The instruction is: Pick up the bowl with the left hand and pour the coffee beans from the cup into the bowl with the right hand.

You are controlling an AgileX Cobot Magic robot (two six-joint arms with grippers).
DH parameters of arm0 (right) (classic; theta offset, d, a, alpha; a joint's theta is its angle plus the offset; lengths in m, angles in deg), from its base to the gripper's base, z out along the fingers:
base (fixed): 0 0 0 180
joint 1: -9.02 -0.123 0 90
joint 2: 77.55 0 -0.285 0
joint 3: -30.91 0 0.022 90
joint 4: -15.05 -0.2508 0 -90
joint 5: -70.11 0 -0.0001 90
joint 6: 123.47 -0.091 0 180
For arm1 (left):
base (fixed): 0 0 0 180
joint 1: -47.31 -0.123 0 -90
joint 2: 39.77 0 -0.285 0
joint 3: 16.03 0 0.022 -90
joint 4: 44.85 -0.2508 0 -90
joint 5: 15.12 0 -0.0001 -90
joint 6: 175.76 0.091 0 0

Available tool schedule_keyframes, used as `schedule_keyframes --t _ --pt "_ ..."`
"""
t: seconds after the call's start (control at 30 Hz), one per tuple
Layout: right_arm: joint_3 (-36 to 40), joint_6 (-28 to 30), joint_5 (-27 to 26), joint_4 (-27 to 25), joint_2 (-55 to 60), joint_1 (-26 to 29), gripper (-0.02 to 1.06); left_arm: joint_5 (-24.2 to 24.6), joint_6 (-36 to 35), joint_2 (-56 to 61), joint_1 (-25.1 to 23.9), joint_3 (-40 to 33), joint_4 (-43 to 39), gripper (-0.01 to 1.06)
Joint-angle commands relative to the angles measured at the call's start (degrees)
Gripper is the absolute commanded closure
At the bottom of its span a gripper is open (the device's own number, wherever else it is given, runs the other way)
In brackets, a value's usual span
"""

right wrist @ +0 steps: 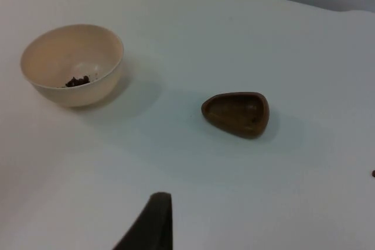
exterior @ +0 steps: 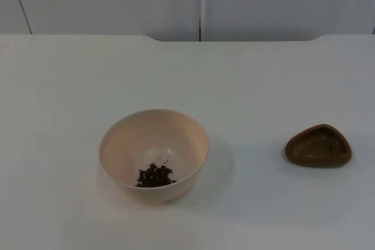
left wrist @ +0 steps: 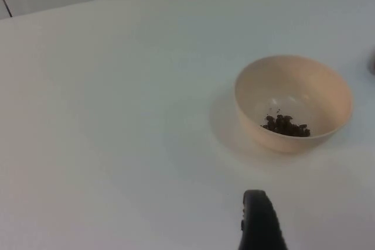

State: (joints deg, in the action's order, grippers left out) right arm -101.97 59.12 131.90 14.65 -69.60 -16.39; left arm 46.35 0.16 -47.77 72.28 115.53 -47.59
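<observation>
The bowl [exterior: 153,155] holds coffee beans [exterior: 155,175] on the surface [exterior: 263,86]. The brown cup [exterior: 319,146] sits well apart. Whether either claw is apart or together cannot be told.

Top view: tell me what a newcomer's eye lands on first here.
First comes the cream bowl standing toward the near left of the white table, with a small heap of dark coffee beans at its bottom. Next is the brown, rounded-triangular cup to the right of it, apart from the bowl and with no beans visible inside. One loose bean lies on the table in the right wrist view.
</observation>
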Motion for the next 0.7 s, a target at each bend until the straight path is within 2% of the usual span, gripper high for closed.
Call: schedule_keyframes --t 0.0,0.13,0.2,0.27,0.3,0.33,0.4,0.67 --pt "0.52 -0.20 0.08 -0.33 -0.16 0.02 -0.01 0.09 -0.13 0.21 0.35 -0.25 0.28 0.55" --pt "0.52 -0.20 -0.03 -0.33 -0.16 0.02 -0.01 0.09 -0.13 0.21 0.35 -0.25 0.28 0.53" --pt "0.52 -0.20 -0.03 -0.33 -0.16 0.02 -0.01 0.09 -0.13 0.21 0.35 -0.25 0.28 0.41" --pt "0.52 -0.20 -0.03 -0.33 -0.16 0.02 -0.01 0.09 -0.13 0.21 0.35 -0.25 0.28 0.24" --pt "0.52 -0.20 -0.03 -0.33 -0.16 0.02 -0.01 0.09 -0.13 0.21 0.35 -0.25 0.28 0.24" --pt "0.52 -0.20 -0.03 -0.33 -0.16 0.02 -0.01 0.09 -0.13 0.21 0.35 -0.25 0.28 0.10" --pt "0.52 -0.20 -0.03 -0.33 -0.16 0.02 -0.01 0.09 -0.13 0.21 0.35 -0.25 0.28 0.00" --pt "0.52 -0.20 -0.03 -0.33 -0.16 0.02 -0.01 0.09 -0.13 0.21 0.35 -0.25 0.28 0.00"
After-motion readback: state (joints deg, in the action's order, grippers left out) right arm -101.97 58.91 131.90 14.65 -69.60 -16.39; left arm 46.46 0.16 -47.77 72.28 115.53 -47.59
